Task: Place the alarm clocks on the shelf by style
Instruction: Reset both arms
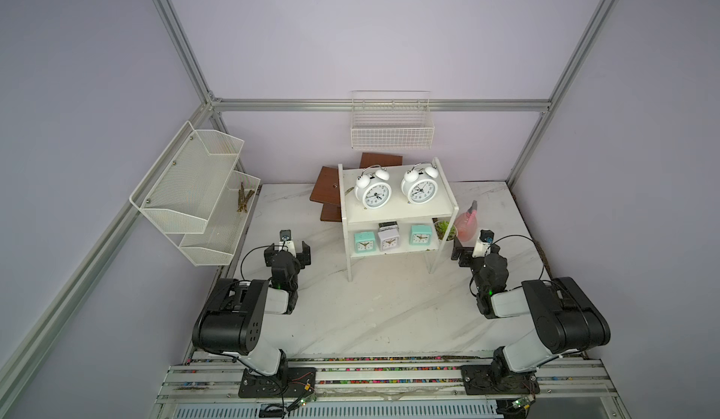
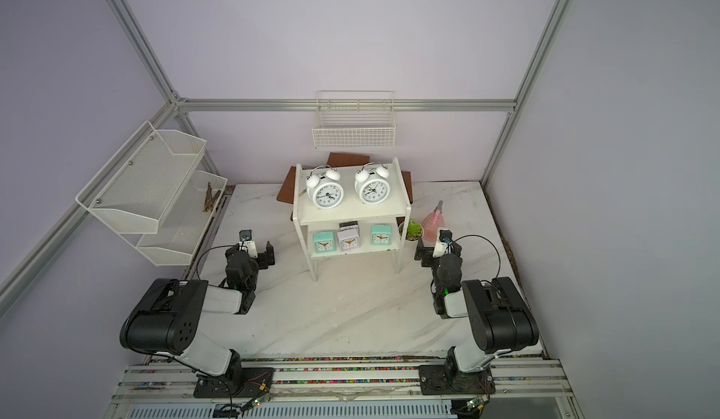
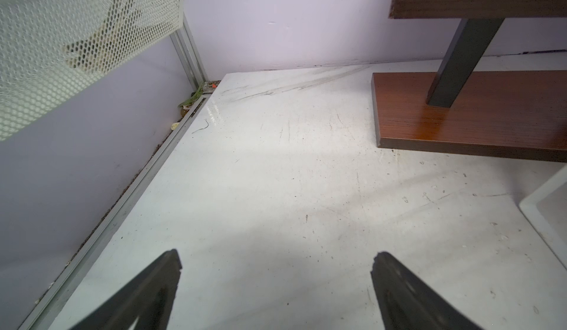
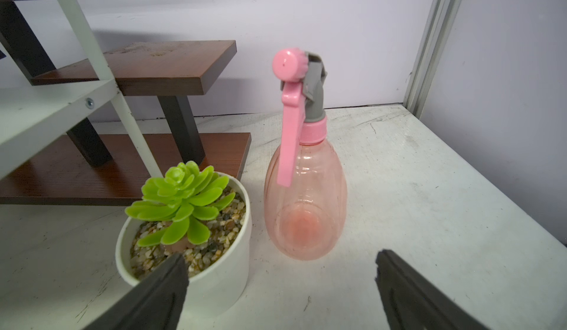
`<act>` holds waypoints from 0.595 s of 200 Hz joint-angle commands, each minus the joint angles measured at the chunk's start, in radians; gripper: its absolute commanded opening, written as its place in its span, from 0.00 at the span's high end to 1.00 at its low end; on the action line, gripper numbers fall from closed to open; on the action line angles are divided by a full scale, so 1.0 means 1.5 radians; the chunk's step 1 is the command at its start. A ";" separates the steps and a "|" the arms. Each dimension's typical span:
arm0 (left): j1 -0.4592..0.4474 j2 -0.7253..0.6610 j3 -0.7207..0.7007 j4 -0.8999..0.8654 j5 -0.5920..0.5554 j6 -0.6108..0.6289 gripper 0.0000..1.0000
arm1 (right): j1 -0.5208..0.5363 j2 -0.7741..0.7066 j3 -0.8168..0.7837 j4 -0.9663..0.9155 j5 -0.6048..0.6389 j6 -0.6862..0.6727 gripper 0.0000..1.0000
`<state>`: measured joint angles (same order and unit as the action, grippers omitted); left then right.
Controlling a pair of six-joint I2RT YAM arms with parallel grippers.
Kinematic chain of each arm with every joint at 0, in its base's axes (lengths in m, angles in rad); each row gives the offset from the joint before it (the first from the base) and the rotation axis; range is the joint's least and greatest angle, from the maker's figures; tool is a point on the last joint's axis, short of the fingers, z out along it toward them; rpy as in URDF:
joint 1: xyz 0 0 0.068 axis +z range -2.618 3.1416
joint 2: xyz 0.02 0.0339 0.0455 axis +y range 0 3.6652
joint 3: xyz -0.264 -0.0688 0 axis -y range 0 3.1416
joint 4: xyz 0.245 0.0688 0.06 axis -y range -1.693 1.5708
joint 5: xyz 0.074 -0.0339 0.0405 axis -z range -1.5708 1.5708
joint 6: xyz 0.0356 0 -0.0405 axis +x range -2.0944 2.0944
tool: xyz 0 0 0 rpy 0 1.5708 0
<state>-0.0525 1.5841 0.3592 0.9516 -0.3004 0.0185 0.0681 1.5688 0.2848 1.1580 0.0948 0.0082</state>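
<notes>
Alarm clocks sit on the shelf between the left gripper and right gripper, both spread wide, holding nothing

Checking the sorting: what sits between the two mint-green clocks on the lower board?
A whitish-grey square clock, with a darker small box, seemingly another clock, right behind it; both top views show it.

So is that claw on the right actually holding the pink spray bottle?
No, the right gripper is open, and the pink spray bottle stands on its own beyond the fingertips, untouched.
</notes>
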 commanded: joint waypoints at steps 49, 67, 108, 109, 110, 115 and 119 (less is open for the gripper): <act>0.005 -0.010 0.007 0.009 -0.006 -0.010 0.00 | -0.002 0.020 -0.109 0.244 -0.094 -0.044 0.00; 0.004 -0.009 0.006 0.010 -0.007 -0.010 0.00 | -0.001 0.014 -0.073 0.177 -0.004 -0.010 0.00; 0.005 -0.010 0.007 0.010 -0.006 -0.011 0.00 | 0.001 -0.007 0.026 -0.046 0.042 0.007 0.01; 0.005 -0.010 0.006 0.010 -0.006 -0.010 0.00 | 0.001 -0.003 0.025 -0.041 0.044 0.009 0.01; 0.005 -0.010 0.006 0.009 -0.006 -0.010 0.00 | 0.001 -0.001 0.024 -0.035 0.045 0.010 0.00; 0.005 -0.010 0.006 0.009 -0.006 -0.010 0.00 | 0.001 0.007 0.012 0.002 0.046 0.010 0.01; 0.004 -0.010 0.007 0.010 -0.007 -0.010 0.00 | 0.001 0.012 0.010 0.012 0.044 0.009 0.00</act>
<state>-0.0525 1.5841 0.3592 0.9512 -0.3008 0.0185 0.0681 1.5436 0.3115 1.1839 0.1226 0.0040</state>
